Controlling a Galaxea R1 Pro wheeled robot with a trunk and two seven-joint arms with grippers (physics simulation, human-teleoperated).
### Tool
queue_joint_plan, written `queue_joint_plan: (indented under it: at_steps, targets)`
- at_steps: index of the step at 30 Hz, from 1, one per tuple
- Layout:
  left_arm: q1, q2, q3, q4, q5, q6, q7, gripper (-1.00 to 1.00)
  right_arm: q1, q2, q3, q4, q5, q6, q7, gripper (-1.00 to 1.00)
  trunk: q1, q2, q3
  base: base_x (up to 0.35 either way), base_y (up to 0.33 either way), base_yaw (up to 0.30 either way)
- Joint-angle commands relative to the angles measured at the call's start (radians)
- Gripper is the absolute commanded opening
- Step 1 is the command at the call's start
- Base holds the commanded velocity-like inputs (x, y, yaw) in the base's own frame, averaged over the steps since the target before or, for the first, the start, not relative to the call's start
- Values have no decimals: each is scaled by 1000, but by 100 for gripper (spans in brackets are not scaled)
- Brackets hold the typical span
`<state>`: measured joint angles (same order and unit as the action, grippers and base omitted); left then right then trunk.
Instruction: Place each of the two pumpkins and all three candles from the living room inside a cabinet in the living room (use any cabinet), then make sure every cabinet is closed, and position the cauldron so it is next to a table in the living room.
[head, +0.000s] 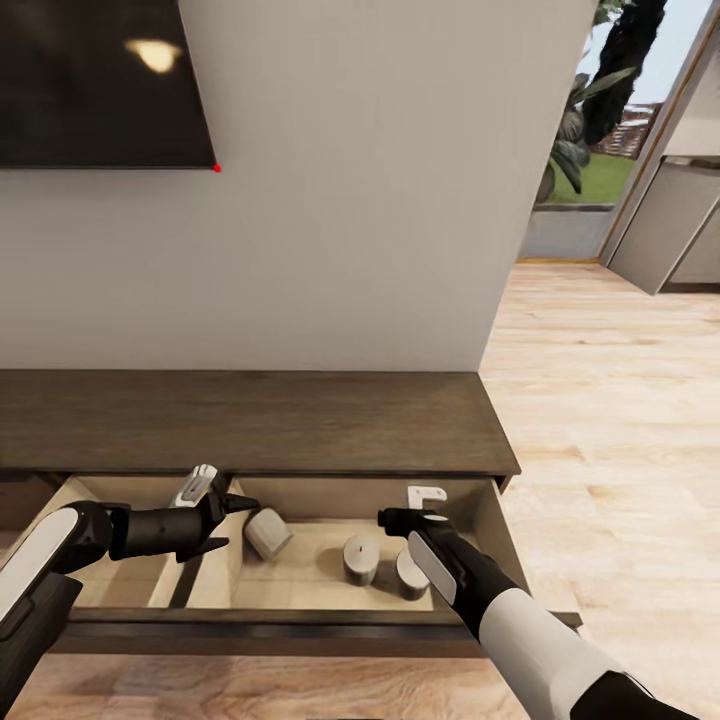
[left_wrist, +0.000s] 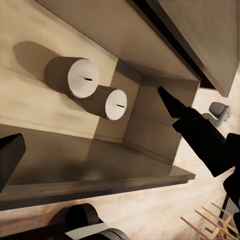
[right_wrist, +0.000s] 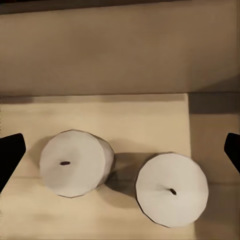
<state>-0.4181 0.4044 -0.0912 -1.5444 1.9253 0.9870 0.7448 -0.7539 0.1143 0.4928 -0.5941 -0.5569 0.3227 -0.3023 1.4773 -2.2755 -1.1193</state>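
1. Candles sit in the open drawer (head: 480, 520) of your cabinet (head: 250, 420): two upright ones (head: 361, 559) (head: 408, 575) stand side by side, near each other but apart, toward the drawer's right end.
2. Your third candle (head: 267, 533) lies tipped on its side farther left in the same compartment, just right of the divider.
3. Your left gripper (head: 232, 522) hangs over the drawer just left of that tipped candle, its two black fingers spread apart and holding nothing.
4. Your right gripper (head: 385, 517) hovers above the two upright candles; in the right wrist view its fingertips (right_wrist: 11, 152) stand wide at both edges, empty, with both candle tops (right_wrist: 75, 162) (right_wrist: 172, 190) between them.
5. You face a pale grey wall with a black TV (head: 100, 80) at upper left; light plank floor (head: 610, 400) runs to the right.
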Motion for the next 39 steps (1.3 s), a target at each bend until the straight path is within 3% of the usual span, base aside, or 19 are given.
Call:
queue_joint_plan:
  at_steps: [1, 20, 28, 39]
  targets:
    - [-1, 1, -1, 0, 10, -1, 11, 100, -1, -1, 6, -1, -9, 3, -9, 100, -4, 7, 2, -5, 0, 0]
    - [-1, 1, -1, 1, 7, -2, 17, 100, -1, -1, 4, 7, -17, 12, -9, 100, -69, 126, 56, -40, 0, 0]
    - [-1, 1, -4, 1, -5, -3, 21, 100, -1, -1, -5, 2, -18, 150, -16, 100, -100, 182, 81, -7, 0, 0]
    - [-1, 1, -10, 1, -12, -5, 32, 100, -1, 0, -5, -1, -20, 162, -17, 100, -142, 259, 115, 0, 0, 0]
